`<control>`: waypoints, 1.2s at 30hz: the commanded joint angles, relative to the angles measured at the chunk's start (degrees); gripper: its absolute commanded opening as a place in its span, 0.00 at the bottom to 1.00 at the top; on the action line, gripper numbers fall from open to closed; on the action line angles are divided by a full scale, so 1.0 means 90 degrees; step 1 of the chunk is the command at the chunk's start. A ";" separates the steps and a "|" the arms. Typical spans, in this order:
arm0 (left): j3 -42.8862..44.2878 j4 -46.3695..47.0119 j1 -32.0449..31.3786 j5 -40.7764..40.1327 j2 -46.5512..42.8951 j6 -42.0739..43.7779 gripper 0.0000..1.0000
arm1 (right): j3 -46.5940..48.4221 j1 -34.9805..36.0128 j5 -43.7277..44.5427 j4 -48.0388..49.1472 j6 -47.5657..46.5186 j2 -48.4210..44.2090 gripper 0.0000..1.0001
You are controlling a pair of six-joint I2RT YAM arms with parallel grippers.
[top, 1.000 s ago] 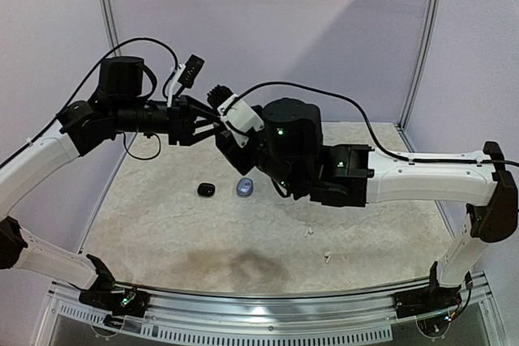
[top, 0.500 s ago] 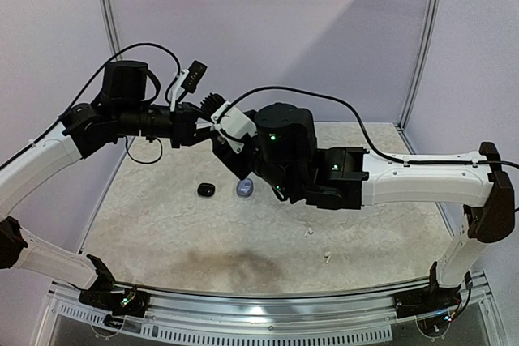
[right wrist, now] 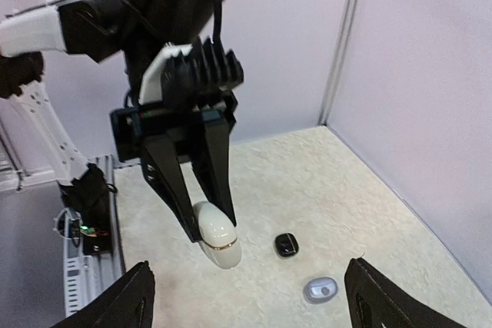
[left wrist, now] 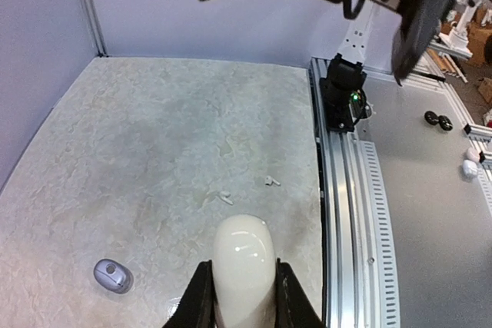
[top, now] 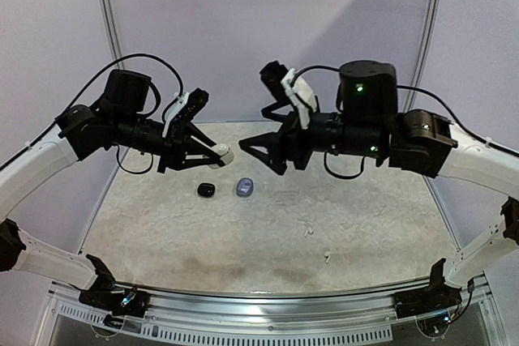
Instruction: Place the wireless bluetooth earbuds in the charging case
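Observation:
My left gripper (top: 212,156) is shut on a cream-white charging case (top: 221,154), held in the air above the mat. The left wrist view shows the case (left wrist: 243,255) pinched between both fingers. Its lid looks closed along a gold seam (right wrist: 217,244). My right gripper (top: 253,151) faces it from the right, a short gap away, open and with nothing in it; its fingers (right wrist: 136,297) frame the bottom of the right wrist view. Two white earbuds (top: 308,232) (top: 327,258) lie on the mat near the front right; both earbuds (left wrist: 224,197) (left wrist: 272,182) also show in the left wrist view.
A small black case (top: 206,190) and a blue-grey case (top: 245,186) sit on the mat below the grippers. The mat (top: 162,224) ends at a metal rail (top: 259,307) along the front. Booth walls close the back and sides.
The two grippers were together over the mat's back. The left one has shut on the cream case. The right one has opened and drawn back to the right.

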 commanded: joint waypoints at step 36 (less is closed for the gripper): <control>-0.0150 -0.0448 -0.0095 0.1192 -0.0207 0.0256 0.00 | 0.0554 -0.0357 -0.2668 -0.0276 0.0585 0.1322 0.00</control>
